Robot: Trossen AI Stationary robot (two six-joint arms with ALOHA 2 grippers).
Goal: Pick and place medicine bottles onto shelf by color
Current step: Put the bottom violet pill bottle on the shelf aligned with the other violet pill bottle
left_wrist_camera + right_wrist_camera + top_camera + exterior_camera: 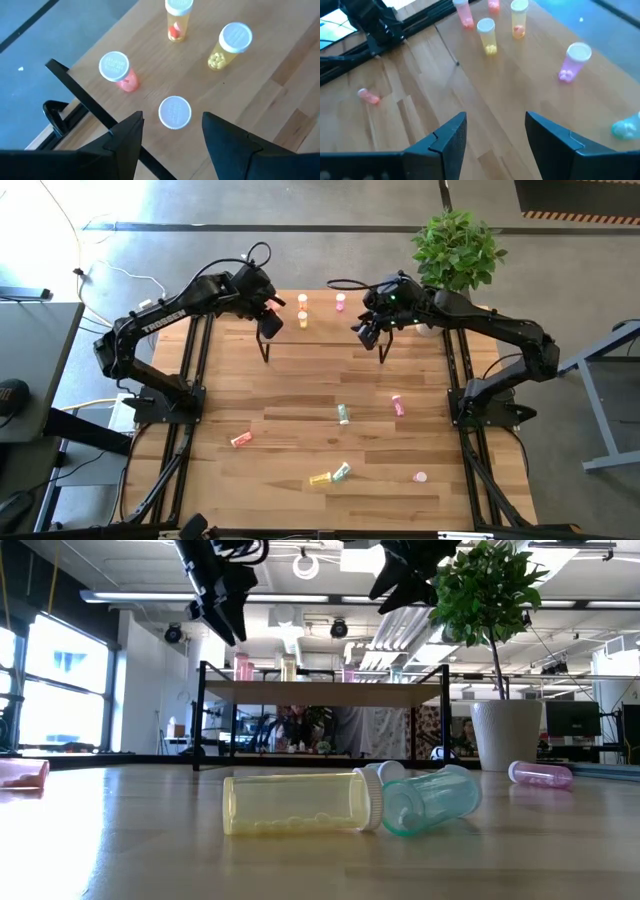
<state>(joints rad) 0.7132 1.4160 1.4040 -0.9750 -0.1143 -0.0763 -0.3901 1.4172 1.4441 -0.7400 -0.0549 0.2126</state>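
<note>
Your left end effector (pixel 170 137) hangs spread above the shelf (pixel 320 330), straddling a white-capped bottle (pixel 175 112) without touching it. Your right end effector (pixel 495 135) is spread too, holding nothing, over the shelf's other end. More bottles, among them a yellow bottle (pixel 295 803), lie on the tabletop (pixel 300 435).

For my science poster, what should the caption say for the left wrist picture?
Left hand open above a white-capped bottle standing on the shelf near three others.

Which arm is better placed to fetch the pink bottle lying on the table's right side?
Right. The pink bottle lies on the right arm's side, nearer the right tool, which hangs open and empty over the shelf. The left tool is open directly above a bottle standing on the shelf.
</note>
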